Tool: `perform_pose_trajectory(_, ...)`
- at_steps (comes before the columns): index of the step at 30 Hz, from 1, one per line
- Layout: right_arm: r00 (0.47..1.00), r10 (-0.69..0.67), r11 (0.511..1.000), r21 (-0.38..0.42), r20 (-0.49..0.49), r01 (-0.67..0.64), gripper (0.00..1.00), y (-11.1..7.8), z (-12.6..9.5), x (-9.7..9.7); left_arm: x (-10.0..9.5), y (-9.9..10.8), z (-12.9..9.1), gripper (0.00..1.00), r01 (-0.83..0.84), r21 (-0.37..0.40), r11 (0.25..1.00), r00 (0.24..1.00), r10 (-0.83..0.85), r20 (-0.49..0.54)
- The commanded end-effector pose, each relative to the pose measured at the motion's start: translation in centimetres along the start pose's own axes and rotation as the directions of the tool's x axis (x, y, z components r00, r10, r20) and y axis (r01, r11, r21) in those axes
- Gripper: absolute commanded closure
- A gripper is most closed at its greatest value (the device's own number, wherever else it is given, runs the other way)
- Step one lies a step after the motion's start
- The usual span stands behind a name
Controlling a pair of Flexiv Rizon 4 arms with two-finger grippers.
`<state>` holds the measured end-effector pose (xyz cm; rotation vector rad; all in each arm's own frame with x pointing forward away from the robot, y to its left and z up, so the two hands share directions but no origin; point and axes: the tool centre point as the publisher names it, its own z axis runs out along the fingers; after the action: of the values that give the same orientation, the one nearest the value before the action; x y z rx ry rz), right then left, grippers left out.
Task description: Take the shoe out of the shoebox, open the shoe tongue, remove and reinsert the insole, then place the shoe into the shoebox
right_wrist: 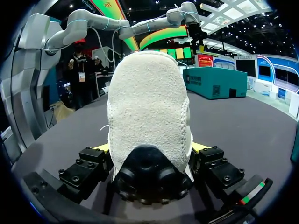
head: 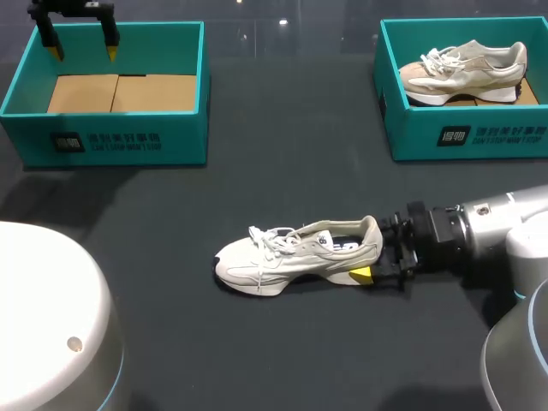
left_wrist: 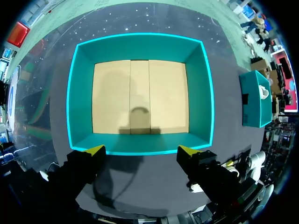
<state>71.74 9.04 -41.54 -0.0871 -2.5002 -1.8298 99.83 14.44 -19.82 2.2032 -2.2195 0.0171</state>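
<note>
Right arm [head: 501, 227], at the frame's right edge: silver-grey casing, pale blue joint ring, black ribbed wrist. Left gripper [head: 83, 51], upper left: black, yellow tips. Right gripper [right_wrist: 149, 147]: black blocks with socket screws, yellow tips, a red-white-green stripe.

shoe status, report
Right gripper shut on shoe heel, shoe lying on table. Left gripper open over empty box. Nothing in the way.

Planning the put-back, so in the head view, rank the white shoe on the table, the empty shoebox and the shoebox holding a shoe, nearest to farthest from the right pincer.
1. The white shoe, in the middle, its heel gripped by the right pincer.
2. The shoebox holding a shoe, far right.
3. The empty shoebox, far left.
</note>
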Motion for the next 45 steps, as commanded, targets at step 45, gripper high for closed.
perform_pose_trajectory(45, 1.000, 0.000, 1.000, 0.002, 0.001, 0.000, 1.00, -0.1, 0.0, -0.1, 22.8, 19.3, 0.3, 0.00, 0.001, -0.006, 1.000, 0.999, -0.001, 0.055)
